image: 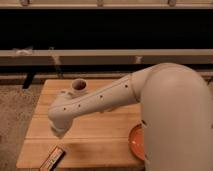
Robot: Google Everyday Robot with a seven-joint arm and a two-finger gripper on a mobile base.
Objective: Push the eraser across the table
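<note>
Gripper [59, 133] above table [100, 140], near eraser [53, 158].

My gripper [59, 131] hangs over the left part of the table [95, 142], between its middle and its near left corner, but my own arm [100, 102] covers most of it and I see only a pale lump at the arm's end. My shoulder hides the table's whole right side, both right corners included. The orange dish [136, 141] by the near edge shows only its left rim. The eraser [52, 159] at the near left corner seems cut off by the bottom edge. The cup [78, 86] at the far edge has its base hidden behind my arm.
</note>
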